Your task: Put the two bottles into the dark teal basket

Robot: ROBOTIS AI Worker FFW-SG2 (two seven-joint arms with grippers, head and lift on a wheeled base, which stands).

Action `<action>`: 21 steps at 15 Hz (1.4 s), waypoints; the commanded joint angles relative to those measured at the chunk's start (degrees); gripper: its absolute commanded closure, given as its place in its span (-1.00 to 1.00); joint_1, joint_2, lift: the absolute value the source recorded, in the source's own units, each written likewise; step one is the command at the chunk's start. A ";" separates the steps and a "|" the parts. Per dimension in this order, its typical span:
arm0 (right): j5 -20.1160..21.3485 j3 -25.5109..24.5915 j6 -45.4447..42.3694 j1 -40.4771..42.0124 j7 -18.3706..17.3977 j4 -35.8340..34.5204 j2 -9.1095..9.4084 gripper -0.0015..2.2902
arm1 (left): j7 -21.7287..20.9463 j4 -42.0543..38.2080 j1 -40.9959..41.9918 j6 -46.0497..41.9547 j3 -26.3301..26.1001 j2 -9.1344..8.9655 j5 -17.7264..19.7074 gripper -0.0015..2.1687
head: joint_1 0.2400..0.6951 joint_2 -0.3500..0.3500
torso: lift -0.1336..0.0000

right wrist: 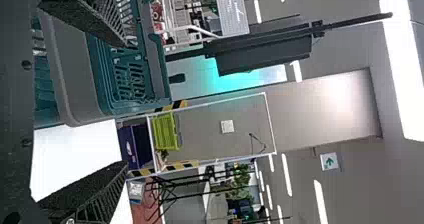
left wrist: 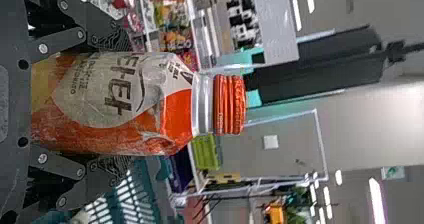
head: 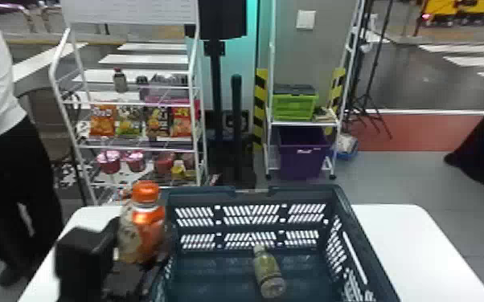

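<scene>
My left gripper [head: 126, 261] is at the left side of the dark teal basket [head: 249, 194], shut on the orange-capped bottle [head: 147, 229], which stands upright beside the basket's left wall. In the left wrist view the bottle [left wrist: 120, 104] lies between the fingers of the left gripper [left wrist: 117, 104]. A smaller greenish bottle [head: 267, 271] lies on its side on the basket floor. In the right wrist view the right gripper [right wrist: 125, 104] is open with nothing held, and the basket [right wrist: 80, 74] shows between and behind its fingers.
A white table [head: 406, 241] carries the basket. Beyond it stand a snack rack [head: 132, 148] at left and a shelf with a green crate [head: 293, 106] and a purple bin [head: 303, 156]. A person stands at the far left.
</scene>
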 commanded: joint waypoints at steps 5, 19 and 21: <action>-0.01 -0.26 -4.20 1.56 0.03 1.64 0.43 -0.97 | -9.11 5.16 -22.49 35.56 -9.50 -2.99 2.48 0.98 | 0.14 0.00 | 1.00; -1.60 -1.49 -16.33 5.17 1.08 4.80 1.67 -0.97 | -30.64 23.53 -49.91 54.61 -29.19 -12.30 -2.44 0.98 | 0.14 0.00 | 1.00; -2.56 -2.55 -18.44 5.87 2.84 5.24 2.81 -0.97 | -35.30 30.12 -51.76 54.61 -30.68 -15.29 -6.22 0.98 | 0.14 0.00 | 1.00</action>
